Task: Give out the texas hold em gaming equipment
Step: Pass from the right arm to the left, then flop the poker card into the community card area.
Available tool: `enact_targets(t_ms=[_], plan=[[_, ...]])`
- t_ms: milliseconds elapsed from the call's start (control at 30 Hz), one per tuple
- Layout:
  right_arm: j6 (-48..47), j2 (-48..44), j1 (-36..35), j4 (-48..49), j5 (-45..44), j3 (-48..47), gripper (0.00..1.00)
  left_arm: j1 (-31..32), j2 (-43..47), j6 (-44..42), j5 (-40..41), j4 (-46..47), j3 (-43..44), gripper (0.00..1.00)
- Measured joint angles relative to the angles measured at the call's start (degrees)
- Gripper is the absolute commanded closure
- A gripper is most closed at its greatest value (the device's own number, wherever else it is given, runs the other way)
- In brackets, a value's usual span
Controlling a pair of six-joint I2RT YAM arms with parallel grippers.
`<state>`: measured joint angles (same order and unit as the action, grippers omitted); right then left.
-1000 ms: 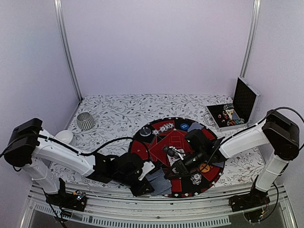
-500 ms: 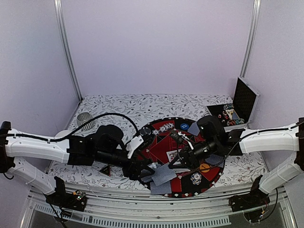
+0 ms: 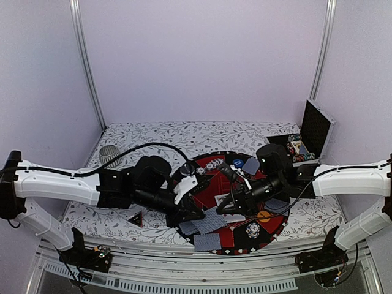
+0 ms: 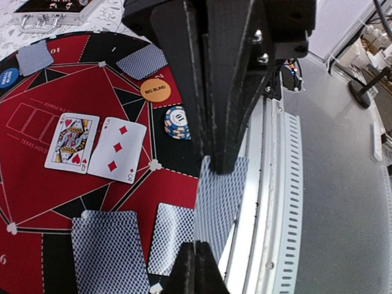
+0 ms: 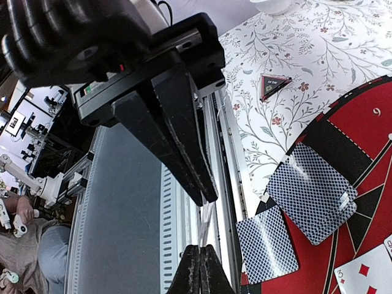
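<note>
Left fingers (image 4: 220, 92): closed, raised over face-down cards (image 4: 107, 251) at near edge of mat (image 4: 61, 202).
Right fingers (image 5: 177, 135): closed, over mat centre.
Face-up: queen (image 4: 71, 142), diamonds card (image 4: 117, 150), side by side.

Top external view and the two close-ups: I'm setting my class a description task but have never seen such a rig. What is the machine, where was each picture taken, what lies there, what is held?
Two robot arms stand at the table's near edge. The wide picture comes from a fixed camera above and behind them; each close-up comes from a camera on one wrist. On a mat lie a face-up queen, a five of diamonds, face-down cards, a chip stack and an orange disc. An open case stands far right. The left claw appears shut on a grey-backed card; the right claw is shut, holding nothing I can make out.
</note>
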<state>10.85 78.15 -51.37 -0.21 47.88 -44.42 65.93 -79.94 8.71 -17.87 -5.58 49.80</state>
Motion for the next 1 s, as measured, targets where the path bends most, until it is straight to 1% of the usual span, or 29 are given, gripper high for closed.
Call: enact_targets(t_ms=[67, 100, 133, 167, 200, 233, 267, 333, 400, 467, 567, 667, 733, 800, 900, 1000], plan=[[-0.2, -0.2, 0.0, -0.44, -0.26, 0.0, 0.98, 0.0, -0.48, -0.44, 0.07, -0.31, 0.33, 1.0], [-0.28, -0.35, 0.0, -0.57, -0.57, 0.0, 0.96, 0.0, -0.52, -0.59, 0.28, -0.7, 0.66, 1.0], [-0.35, -0.63, 0.0, -0.7, -1.03, 0.0, 0.84, 0.0, -0.55, -0.7, 0.72, -1.01, 0.98, 1.0], [-0.39, -1.05, 0.0, -0.92, -1.77, 0.0, 0.66, 0.0, -0.55, -0.81, 1.6, -1.2, 1.25, 1.0], [-0.26, -1.57, 0.11, -1.22, -3.23, 0.0, 0.53, 0.07, -0.57, -1.03, 3.43, -1.86, 1.9, 1.0], [-0.07, -2.25, 0.5, -1.95, -5.29, 0.0, 0.47, 0.09, -0.63, -1.25, 5.4, -2.73, 2.62, 1.0], [0.2, -3.04, 1.05, -2.56, -7.56, 0.0, 0.41, 0.11, -0.94, -1.7, 9.01, -3.98, 3.8, 1.0], [1.38, -4.81, 3.82, -3.67, -12.41, 0.2, 0.34, 0.17, -3.43, -2.75, 16.72, -6.95, 8.07, 1.0], [3.41, -7.72, 9.14, -4.52, -17.86, 1.33, 0.31, 0.57, -8.72, -4.87, 26.38, -8.9, 14.64, 1.0], [5.68, -11.06, 14.6, -6.03, -24.13, 2.84, 0.28, 0.9, -14.47, -8.72, 36.04, -8.37, 19.63, 1.0], [8.55, -15.65, 19.41, -9.09, -31.65, 4.37, 0.25, 1.7, -21.86, -16.28, 47.23, -5.11, 22.12, 1.0], [10.23, -20.7, 21.59, -11.04, -35.95, 6.19, 0.24, 2.16, -29.16, -25.46, 54.03, 0.35, 22.34, 1.0], [11.04, -23.71, 22.23, -12.07, -37.38, 7.13, 0.24, 2.21, -34.07, -32.68, 56.81, 5.31, 22.73, 1.0], [11.3, -25.29, 22.29, -12.63, -38.01, 7.48, 0.24, 2.23, -38.01, -39.23, 57.83, 10.12, 23.32, 1.0], [11.72, -26.25, 22.29, -12.79, -38.12, 7.69, 0.24, 2.23, -42.6, -48.11, 57.48, 16.31, 24.9, 1.0], [12.09, -26.4, 22.29, -12.96, -38.1, 7.85, 0.24, 2.23, -45.83, -54.97, 56.0, 20.11, 27.08, 1.0]])
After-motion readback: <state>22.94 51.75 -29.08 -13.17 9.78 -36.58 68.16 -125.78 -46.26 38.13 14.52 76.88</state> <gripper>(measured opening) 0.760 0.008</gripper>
